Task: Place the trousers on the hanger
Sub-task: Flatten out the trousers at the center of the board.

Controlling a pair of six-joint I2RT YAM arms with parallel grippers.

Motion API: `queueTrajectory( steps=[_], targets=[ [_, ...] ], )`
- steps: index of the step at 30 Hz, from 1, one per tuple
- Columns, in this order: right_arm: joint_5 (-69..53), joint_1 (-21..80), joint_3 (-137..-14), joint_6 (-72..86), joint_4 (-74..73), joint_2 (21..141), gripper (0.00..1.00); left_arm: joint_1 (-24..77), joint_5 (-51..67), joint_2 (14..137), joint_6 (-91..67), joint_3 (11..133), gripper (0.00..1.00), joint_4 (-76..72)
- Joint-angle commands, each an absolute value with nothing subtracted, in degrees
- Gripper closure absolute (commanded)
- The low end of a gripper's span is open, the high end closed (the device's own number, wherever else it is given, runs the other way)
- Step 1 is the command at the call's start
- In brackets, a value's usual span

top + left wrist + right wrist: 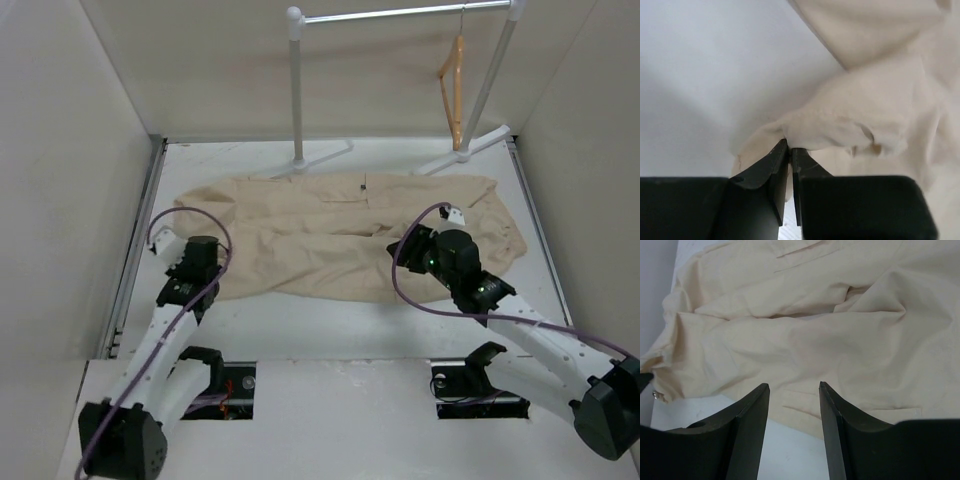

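The beige trousers [330, 235] lie spread flat and rumpled across the middle of the table. The orange-tan wooden hanger [455, 85] hangs by its hook on the rack's bar at the back right. My left gripper [207, 243] is at the trousers' left end. In the left wrist view it [790, 149] is shut on a raised fold of the trousers [865, 110]. My right gripper [415, 250] is over the right half of the trousers. In the right wrist view it [792, 386] is open and empty just above the cloth's near edge [805, 330].
The white-and-silver garment rack [297, 90] stands at the back of the table with its feet touching the trousers' far edge. Beige walls close in the left, right and back. A bare white strip [330, 325] lies between the trousers and the arm bases.
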State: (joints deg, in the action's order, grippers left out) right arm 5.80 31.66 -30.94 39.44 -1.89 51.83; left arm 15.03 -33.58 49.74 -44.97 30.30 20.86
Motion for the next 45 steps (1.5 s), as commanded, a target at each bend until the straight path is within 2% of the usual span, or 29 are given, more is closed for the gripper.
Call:
queueTrajectory(
  steps=[1, 5, 9, 12, 17, 18, 20, 22, 25, 29, 32, 35, 38, 41, 44, 45],
  targets=[
    [6.6, 32.8, -31.2, 39.7, 2.4, 52.9, 0.49, 3.0, -25.2, 45.5, -47.0, 28.0, 0.95, 21.2],
    [6.7, 33.9, -31.6, 39.8, 3.0, 54.7, 0.49, -13.1, -20.5, 47.9, -47.2, 28.4, 0.93, 18.1],
    [6.8, 34.6, -31.2, 39.7, 3.1, 54.9, 0.46, -21.2, -18.2, 55.1, -46.7, 32.2, 0.91, 15.0],
    [7.0, 34.6, -30.5, 39.6, 2.7, 54.1, 0.41, -21.9, -18.2, 58.6, -46.3, 36.3, 0.81, 12.6],
    [7.0, 34.6, -29.7, 39.1, 1.8, 53.7, 0.35, -18.9, -19.6, 64.5, -45.1, 42.7, 0.79, 11.3],
    [7.0, 34.6, -29.4, 39.1, 1.6, 53.4, 0.34, -18.9, -19.9, 65.9, -45.0, 43.5, 0.75, 11.3],
    [7.0, 34.6, -28.8, 39.1, 1.2, 52.7, 0.32, -18.9, -19.8, 68.3, -44.7, 44.5, 0.62, 11.6],
    [7.0, 34.5, -28.5, 39.1, 0.8, 51.8, 0.31, -19.4, -19.8, 68.9, -44.6, 44.1, 0.54, 12.4],
    [7.0, 34.2, -28.5, 39.1, 0.5, 51.1, 0.31, -17.2, -19.8, 62.8, -44.3, 40.8, 0.54, 12.5],
    [7.1, 34.5, -29.1, 38.8, 0.5, 51.9, 0.41, -7.2, -20.5, 53.3, -43.9, 34.7, 0.55, 14.7],
    [7.3, 34.7, -29.4, 38.8, 0.8, 53.3, 0.61, -1.1, -21.7, 51.0, -46.2, 31.2, 0.5, 16.3],
    [7.3, 35.0, -29.4, 38.8, 1.1, 54.2, 0.6, 1.3, -23.1, 53.2, -47.5, 30.0, 0.45, 15.0],
    [7.9, 35.3, -29.1, 38.9, 0.6, 53.4, 0.44, 0.6, -22.7, 58.2, -47.6, 30.9, 0.44, 12.9],
    [8.6, 35.3, -28.7, 38.8, -0.2, 51.6, 0.38, 0.1, -23.3, 62.7, -47.7, 32.4, 0.46, 10.3],
    [8.6, 35.2, -28.7, 38.8, -1.2, 50.5, 0.38, -1.5, -23.6, 67.7, -47.7, 33.9, 0.56, 7.5],
    [8.6, 35.2, -28.5, 38.8, -1.5, 50.1, 0.38, -2.6, -23.6, 69.3, -47.6, 34.3, 0.64, 6.0]
  ],
)
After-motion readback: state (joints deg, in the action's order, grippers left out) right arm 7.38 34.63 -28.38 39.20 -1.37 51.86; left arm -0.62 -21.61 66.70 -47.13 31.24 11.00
